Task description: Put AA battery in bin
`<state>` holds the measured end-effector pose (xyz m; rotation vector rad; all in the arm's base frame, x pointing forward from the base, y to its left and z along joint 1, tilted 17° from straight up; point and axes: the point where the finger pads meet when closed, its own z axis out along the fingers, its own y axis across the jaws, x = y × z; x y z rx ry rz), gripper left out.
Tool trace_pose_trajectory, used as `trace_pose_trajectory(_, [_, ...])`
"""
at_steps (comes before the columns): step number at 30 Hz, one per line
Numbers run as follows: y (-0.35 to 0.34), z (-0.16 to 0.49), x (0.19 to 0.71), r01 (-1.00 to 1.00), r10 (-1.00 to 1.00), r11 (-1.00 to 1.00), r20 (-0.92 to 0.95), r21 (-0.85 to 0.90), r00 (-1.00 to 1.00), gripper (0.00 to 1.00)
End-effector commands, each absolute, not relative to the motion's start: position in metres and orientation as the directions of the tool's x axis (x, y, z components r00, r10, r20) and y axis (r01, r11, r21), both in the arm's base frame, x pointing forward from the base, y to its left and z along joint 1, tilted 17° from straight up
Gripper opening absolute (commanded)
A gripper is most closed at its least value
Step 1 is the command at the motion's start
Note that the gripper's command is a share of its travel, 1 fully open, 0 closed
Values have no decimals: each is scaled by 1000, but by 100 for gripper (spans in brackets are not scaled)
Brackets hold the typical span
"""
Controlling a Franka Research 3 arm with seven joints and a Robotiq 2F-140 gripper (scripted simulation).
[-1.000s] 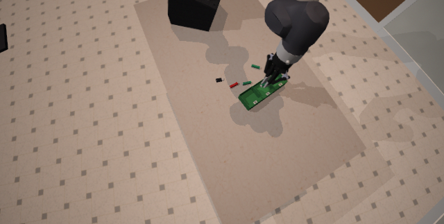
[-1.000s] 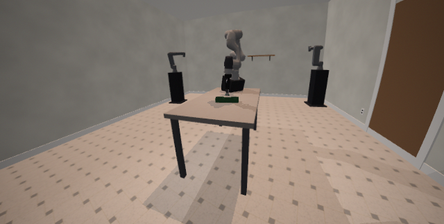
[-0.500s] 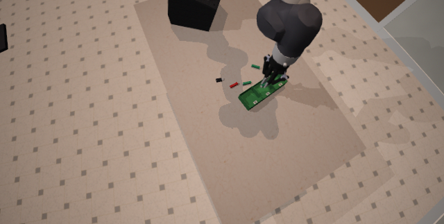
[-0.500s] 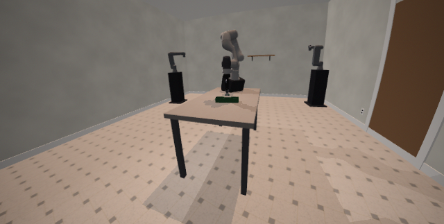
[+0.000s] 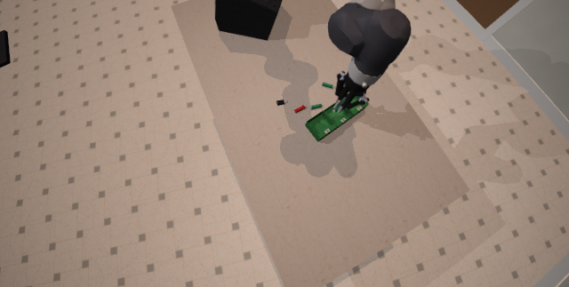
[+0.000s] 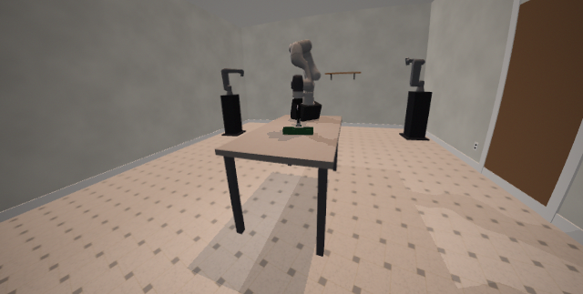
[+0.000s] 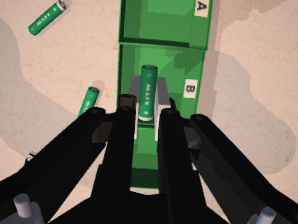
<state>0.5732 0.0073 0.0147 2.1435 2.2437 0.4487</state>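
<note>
My gripper (image 7: 147, 90) (image 5: 343, 106) (image 6: 298, 124) is shut on a green AA battery (image 7: 147, 86) and holds it lengthwise just above the green bin marked B (image 7: 178, 63) (image 5: 334, 120). Bin B is the middle one of a row of joined green bins (image 6: 291, 131); the bin marked A (image 7: 162, 3) adjoins it on the far side in the wrist view. Two more green AA batteries (image 7: 48, 18) (image 7: 88, 100) (image 5: 327, 85) (image 5: 316, 106) lie on the table to the left of the bins.
A red battery-like piece (image 5: 300, 109) and a small black piece (image 5: 281, 102) lie left of the bins on the table (image 5: 267, 180) (image 6: 282, 148). The robot's black base (image 5: 249, 7) stands at the table's far end.
</note>
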Motion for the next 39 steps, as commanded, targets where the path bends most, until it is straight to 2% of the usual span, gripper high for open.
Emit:
trace_pose_trajectory(1, [8, 10, 577, 976, 980, 21, 190, 215, -63, 5])
trace_pose_trajectory(20, [15, -23, 584, 976, 980, 21, 190, 215, -63, 5])
trace_pose_trajectory(39, [14, -24, 587, 976, 980, 21, 190, 215, -63, 5])
